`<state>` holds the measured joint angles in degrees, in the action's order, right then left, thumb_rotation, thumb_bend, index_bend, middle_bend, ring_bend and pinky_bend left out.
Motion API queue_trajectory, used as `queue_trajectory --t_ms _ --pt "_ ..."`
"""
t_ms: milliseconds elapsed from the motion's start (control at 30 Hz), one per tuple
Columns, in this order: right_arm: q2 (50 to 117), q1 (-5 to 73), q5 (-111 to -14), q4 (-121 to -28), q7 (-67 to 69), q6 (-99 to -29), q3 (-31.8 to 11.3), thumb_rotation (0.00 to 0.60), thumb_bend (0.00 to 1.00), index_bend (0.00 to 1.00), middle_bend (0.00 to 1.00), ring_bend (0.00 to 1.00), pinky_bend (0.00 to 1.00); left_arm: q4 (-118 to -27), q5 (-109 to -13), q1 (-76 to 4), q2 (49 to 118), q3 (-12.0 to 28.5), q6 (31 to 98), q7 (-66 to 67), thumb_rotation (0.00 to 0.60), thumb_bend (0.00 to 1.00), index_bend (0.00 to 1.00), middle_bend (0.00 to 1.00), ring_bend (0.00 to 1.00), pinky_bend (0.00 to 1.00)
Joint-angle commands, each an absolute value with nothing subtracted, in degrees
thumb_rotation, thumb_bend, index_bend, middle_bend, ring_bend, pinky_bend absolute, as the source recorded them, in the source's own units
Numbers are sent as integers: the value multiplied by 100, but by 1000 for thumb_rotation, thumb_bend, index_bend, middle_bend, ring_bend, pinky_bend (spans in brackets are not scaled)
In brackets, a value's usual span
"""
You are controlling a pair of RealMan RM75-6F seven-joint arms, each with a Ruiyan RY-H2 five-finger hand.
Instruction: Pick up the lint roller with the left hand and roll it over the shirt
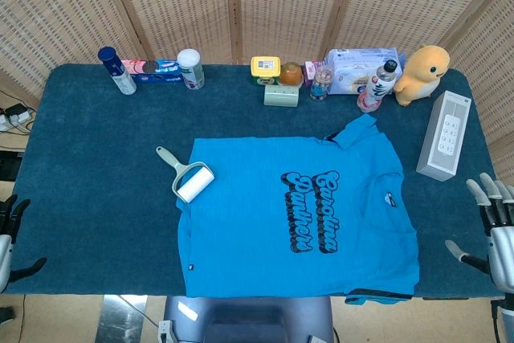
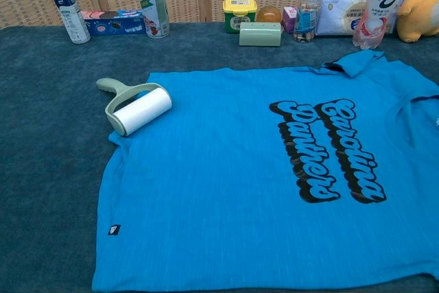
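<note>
Well to the right of the empty, spread-fingered left hand [image 1: 10,226], the lint roller [image 1: 189,177] is laid on the shirt [image 1: 297,214] edge, handle outward for grasping.

Matt knit cloth shirt [image 1: 293,218], smooth plastic lint roller [image 1: 186,175] with white paper roll, on napped blue tablecloth [image 1: 88,166].

Your head view looks steeply down from above the near edge of the table [image 1: 96,198], taking in its whole top up to the wicker screen [image 1: 241,6]. Your chest view sits lower and closer, facing forward. Both share the blue shirt [image 1: 297,214] and lint roller [image 2: 134,108].
</note>
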<state>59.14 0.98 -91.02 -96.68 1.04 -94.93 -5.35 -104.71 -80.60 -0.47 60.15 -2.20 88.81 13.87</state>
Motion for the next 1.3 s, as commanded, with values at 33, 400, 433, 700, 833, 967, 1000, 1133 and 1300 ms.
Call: queue_trajectory --t_ms 33,400,433,700,833,967,1000,1133,1300 --pt "5907 94 -9094 -9671 132 -9478 -529 600 0 57 0 0 0 -10485 -8039 -52 5997 -217 8834 1391 600 130 0 0 0 60" --pt "5918 133 -9087 -9663 172 -9382 -526 600 0 57 0 0 0 -8629 -9735 -1020 6323 -69 8384 -829 600 130 0 0 0 59" --pt "5933 157 -9060 -9655 161 -9341 -539 600 0 57 0 0 0 -8281 -9867 -1269 6392 -41 8170 -1137 600 131 0 0 0 59" --pt "6090 386 -8699 -9612 -107 -8937 -689 600 0 57 0 0 0 -6135 -10144 -2794 7372 195 6827 -2201 600 136 0 0 0 59" --pt "6153 451 -8454 -9555 -254 -8760 -746 600 0 57 0 0 0 -5401 -10145 -3395 7899 142 6155 -2571 600 147 0 0 0 60" --pt "6186 488 -8264 -9517 -317 -8654 -797 600 0 57 0 0 0 -4803 -10224 -3827 8347 42 5867 -2956 600 159 0 0 0 60" --pt "6193 496 -8220 -9506 -332 -8634 -811 600 0 57 0 0 0 -4619 -10259 -3940 8466 2 5837 -3093 600 161 0 0 0 60" --pt "6225 516 -8062 -9454 -391 -8577 -858 600 0 57 0 0 0 -3972 -10402 -4306 8859 -132 5840 -3576 600 180 0 0 0 60" --pt "6261 546 -7916 -9400 -443 -8490 -889 600 0 57 0 0 0 -3221 -10529 -4648 9259 -381 5730 -4006 600 191 0 0 0 115"
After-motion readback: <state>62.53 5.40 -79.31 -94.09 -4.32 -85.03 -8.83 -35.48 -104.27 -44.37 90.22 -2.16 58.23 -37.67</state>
